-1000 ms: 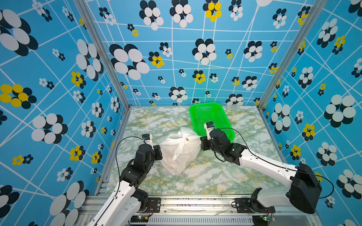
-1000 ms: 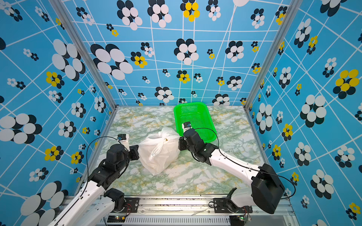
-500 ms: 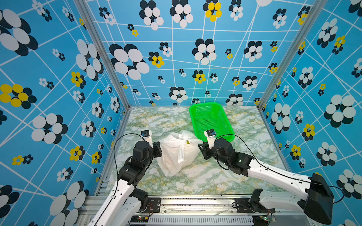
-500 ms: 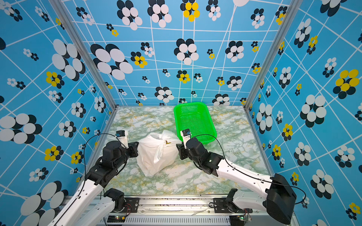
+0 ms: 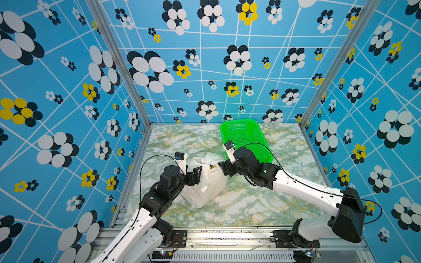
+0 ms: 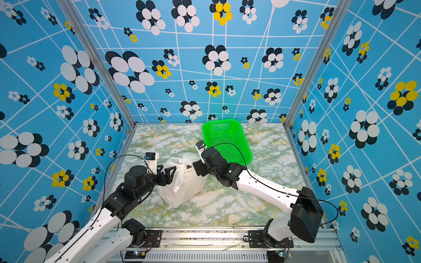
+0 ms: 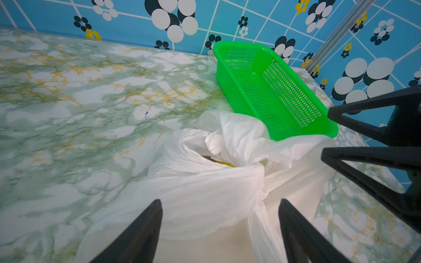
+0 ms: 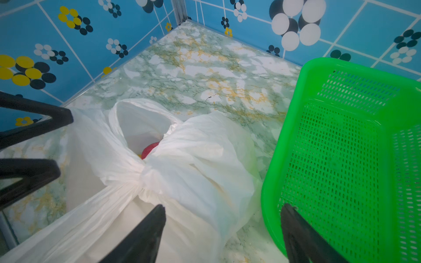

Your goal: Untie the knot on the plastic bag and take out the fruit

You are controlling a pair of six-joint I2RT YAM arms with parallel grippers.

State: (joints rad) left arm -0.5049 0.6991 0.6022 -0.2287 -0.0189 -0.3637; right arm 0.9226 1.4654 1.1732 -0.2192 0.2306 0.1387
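The white plastic bag sits on the marble table, its handle strips still twisted into the knot. Through its gaps I see fruit: a red piece and a yellow one. My left gripper stands open at the bag's left side, its fingers straddling bag film without pinching it. Against the bag's right side, beside the basket, is my right gripper, open and holding nothing. A loose handle tail hangs down the bag's front.
A green mesh basket lies right behind the bag, touching it, and nothing shows inside. Patterned blue walls close the table on three sides. Bare marble spreads in front of the bag and at the back left.
Both grippers have gone from shut to open and let go of the bag. The bag has slackened and settled on the table, and the right gripper has moved back up beside it.
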